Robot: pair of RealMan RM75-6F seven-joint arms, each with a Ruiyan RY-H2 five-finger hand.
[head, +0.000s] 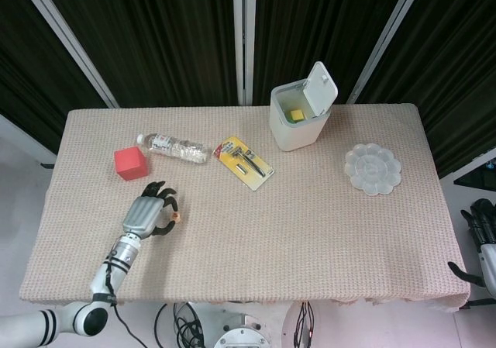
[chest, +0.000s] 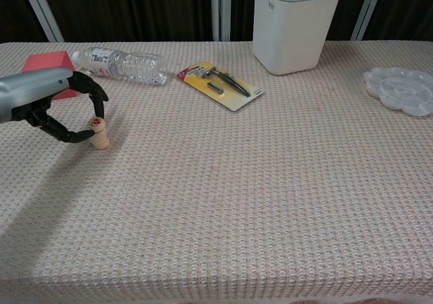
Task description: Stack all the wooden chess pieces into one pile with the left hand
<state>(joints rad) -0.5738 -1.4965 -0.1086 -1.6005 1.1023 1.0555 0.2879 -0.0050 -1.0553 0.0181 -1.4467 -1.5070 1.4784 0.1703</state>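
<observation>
left hand (chest: 57, 107) low over the bench (chest: 237, 202) at its left edge, fingers curled in a ring with the tips against the pile of wooden chess pieces (chest: 99, 133). whether it clamps the top piece or only touches it i cannot tell; the chest view shows a fingertip at the pile's side and another arching above it. the pile stands upright, just beside the hand in the head view (head: 149, 215), pieces (head: 175, 218) at the fingertips. no loose pieces visible elsewhere, so stacking looks near done, judged from this alone.

step in hand, as i read it: settling the top piece and letting go. do it well by opening the fingers evenly, thumb and finger parting together, then lifting straight up before drawing back; any sideways drag would likely tip the narrow pile.

rightward: red block (chest: 49, 67), water bottle (chest: 119, 66), yellow carded tool pack (chest: 219, 84), white bin (chest: 296, 26) with lid up, clear palette tray (chest: 402, 90). right hand (head: 485, 236) hangs off the bench's right edge, holding nothing, fingers loosely apart.
</observation>
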